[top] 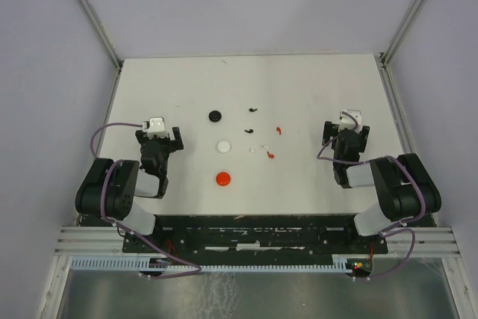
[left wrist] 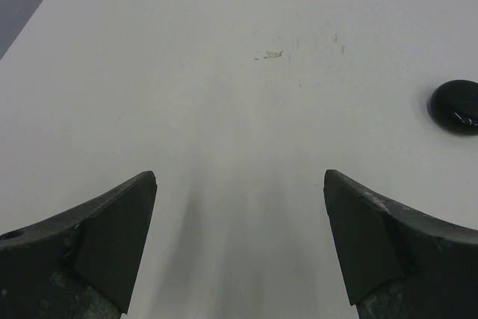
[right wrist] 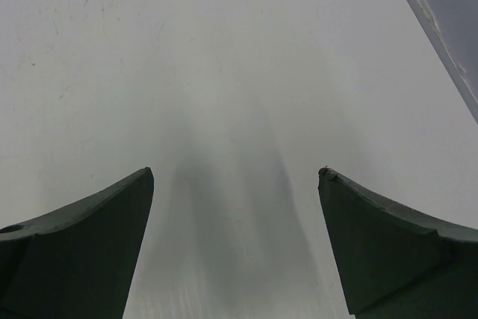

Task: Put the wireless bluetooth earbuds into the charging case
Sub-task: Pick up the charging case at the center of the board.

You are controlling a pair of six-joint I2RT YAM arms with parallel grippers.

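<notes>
Table point(top: 314, 87) is plain white with a few scuffs and fills most of the top view. Both arms sit folded near its 6 o'clock edge. The left gripper point(top: 160, 137) is spread wide with nothing between its fingers point(left wrist: 112, 237). The right gripper point(top: 346, 132) is just as wide apart, and its wrist view only shows bare tabletop.

Three round cases sit in a loose column between the arms. The black case point(top: 216, 116) is toward 12 o'clock, the white case point(top: 224, 146) is in the middle and the red case point(top: 223, 178) is toward 6. In the left wrist view the black case peeks in at the 3 o'clock edge, well clear of the fingers.

All the buds lie loose on the table at 3 o'clock from the cases, none of them in a case. There are black earbuds point(top: 252, 110), white earbuds point(top: 254, 149) that are barely visible against the table, and red earbuds point(top: 270, 155).

From the left gripper they're at 3 o'clock with the cases in between. From the right gripper they're at 9, with the red pair closest. They're well apart from both grippers.
</notes>
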